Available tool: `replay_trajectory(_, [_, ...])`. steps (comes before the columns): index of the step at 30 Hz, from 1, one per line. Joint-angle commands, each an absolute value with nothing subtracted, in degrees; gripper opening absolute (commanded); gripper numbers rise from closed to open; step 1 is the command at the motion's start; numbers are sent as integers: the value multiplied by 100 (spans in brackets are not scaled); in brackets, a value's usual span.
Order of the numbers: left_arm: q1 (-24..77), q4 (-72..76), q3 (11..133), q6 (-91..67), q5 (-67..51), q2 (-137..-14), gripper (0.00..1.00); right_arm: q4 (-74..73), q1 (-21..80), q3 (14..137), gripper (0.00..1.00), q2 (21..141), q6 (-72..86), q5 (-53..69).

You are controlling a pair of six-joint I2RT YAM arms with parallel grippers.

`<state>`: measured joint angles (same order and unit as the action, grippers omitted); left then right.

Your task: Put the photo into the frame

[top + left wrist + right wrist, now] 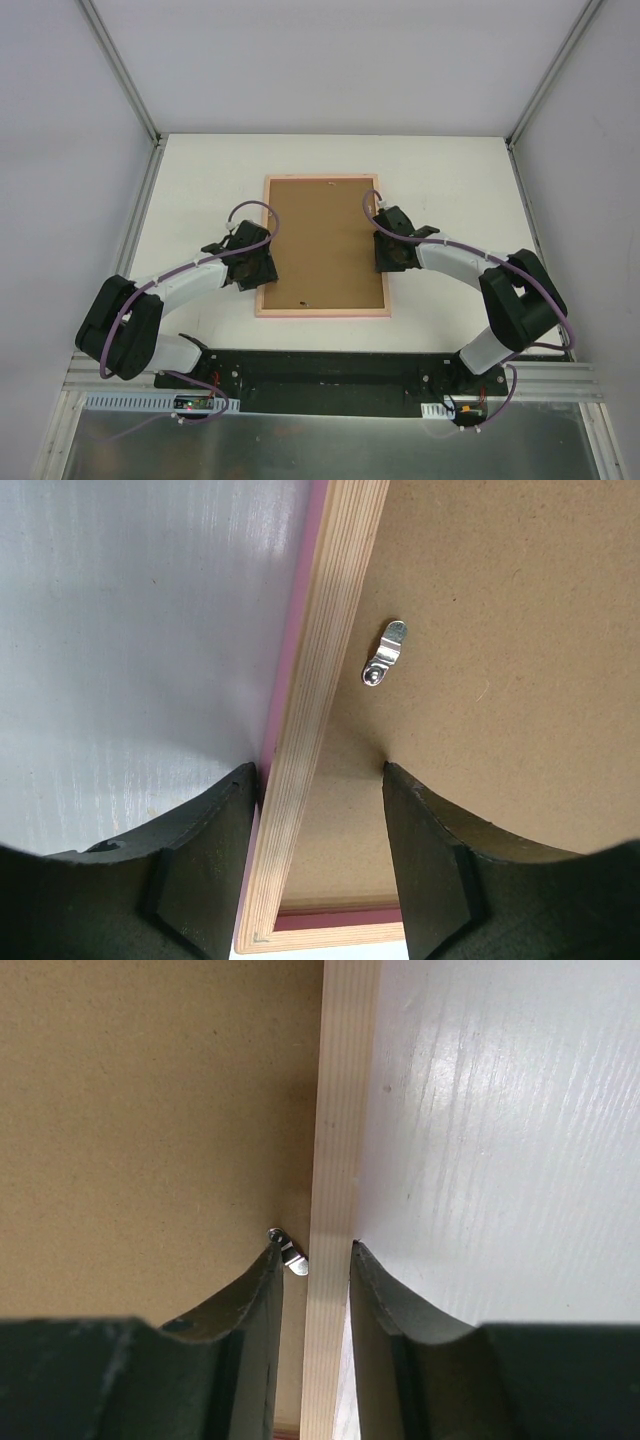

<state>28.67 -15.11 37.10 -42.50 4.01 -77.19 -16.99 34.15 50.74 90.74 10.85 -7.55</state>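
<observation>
One pink-rimmed frame [325,312], face down

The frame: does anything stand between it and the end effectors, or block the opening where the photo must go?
Nothing separates them: the left end effector and right end effector each straddle a side rail of the frame. But the brown backing board fills the opening, with a metal clip near each rail.

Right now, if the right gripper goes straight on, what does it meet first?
Probably the side rail of the frame, between the open jaws of the right gripper; the inner jaw may touch the metal clip. Depth is unclear.
</observation>
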Motion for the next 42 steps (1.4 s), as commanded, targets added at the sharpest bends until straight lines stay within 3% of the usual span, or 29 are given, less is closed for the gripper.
replay_trajectory(1, [2804,-1468,3656,-4175,220,-7638,53,-1635,3437,4931,34,8930,932,-791])
replay_trajectory(3, [2795,-1459,3630,-4184,193,-7577,53,-1617,3445,4922,48,8868,923,-773])
replay_trajectory(5, [2786,-1459,3604,-4192,193,-7515,53,-1626,3437,4957,54,8859,897,-782])
replay_trajectory(11, [2786,-1459,3630,-4210,132,-7497,53,-1574,3454,4983,53,8956,879,-712])
replay_trajectory(18, [2786,-1459,3639,-4210,123,-7497,53,-1556,3489,4940,44,9018,844,-738])
replay_trajectory(23, [2777,-1459,3647,-4219,53,-7480,53,-1416,3489,4720,56,8781,677,-571])
replay_trajectory(27, [2777,-1459,3665,-4219,35,-7479,53,-1310,3489,4544,54,8552,554,-448])
replay_trajectory(30, [2777,-1468,3674,-4219,18,-7488,53,-1371,3489,4509,45,8499,510,-466])
replay_trajectory(42, [2769,-1459,3735,-4192,9,-7550,53,-1301,3489,4614,47,8771,475,-536])
